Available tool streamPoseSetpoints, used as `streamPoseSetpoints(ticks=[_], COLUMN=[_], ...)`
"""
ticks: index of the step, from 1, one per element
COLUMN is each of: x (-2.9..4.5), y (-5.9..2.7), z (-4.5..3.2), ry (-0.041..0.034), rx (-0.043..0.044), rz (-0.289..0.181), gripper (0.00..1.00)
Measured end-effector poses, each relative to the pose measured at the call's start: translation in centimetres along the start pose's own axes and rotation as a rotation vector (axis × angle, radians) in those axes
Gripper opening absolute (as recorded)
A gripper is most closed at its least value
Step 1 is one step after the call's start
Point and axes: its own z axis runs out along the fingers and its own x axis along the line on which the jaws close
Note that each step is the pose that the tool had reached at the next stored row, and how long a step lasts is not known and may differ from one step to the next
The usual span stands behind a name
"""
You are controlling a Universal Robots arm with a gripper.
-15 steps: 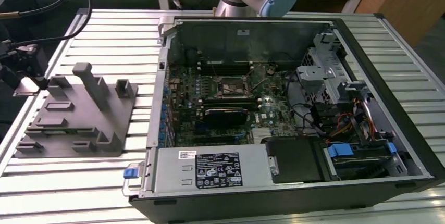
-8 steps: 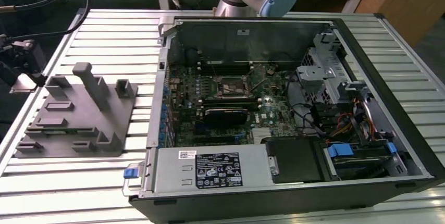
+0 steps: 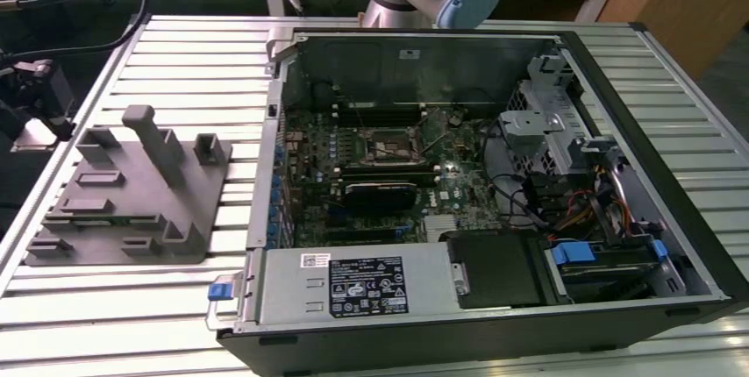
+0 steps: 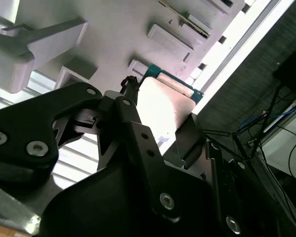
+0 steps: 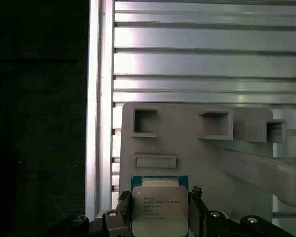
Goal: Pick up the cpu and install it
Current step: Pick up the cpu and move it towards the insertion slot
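Ribbed metal slats form the desk (image 3: 153, 307). On it an open computer case (image 3: 655, 131) is laid at the exterior view's right, and a grey moulded fixture (image 3: 129, 193) at the exterior view's left. A motherboard (image 3: 457, 175) is exposed inside the case, with a dark square socket (image 3: 387, 145) near its middle. In the first wrist view the cpu (image 5: 160, 210) is seen clamped by two opposite edges between the fingers (image 5: 198, 207) of the gripper (image 5: 160, 202), its silver top and green rim showing. It is held in the air, out by the table's left edge. It is lifted clear of the fixture.
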Motion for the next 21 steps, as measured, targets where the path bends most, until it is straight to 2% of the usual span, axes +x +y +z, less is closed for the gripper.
streamPoseSetpoints(ticks=[14,21], x=[-0.05,-0.07], y=[0.16,0.22], z=[-2.04,-2.83], ry=[-0.0004,-0.0008], rx=[0.0000,0.0000], rz=[-0.001,-0.001], gripper=[0.55,0.55])
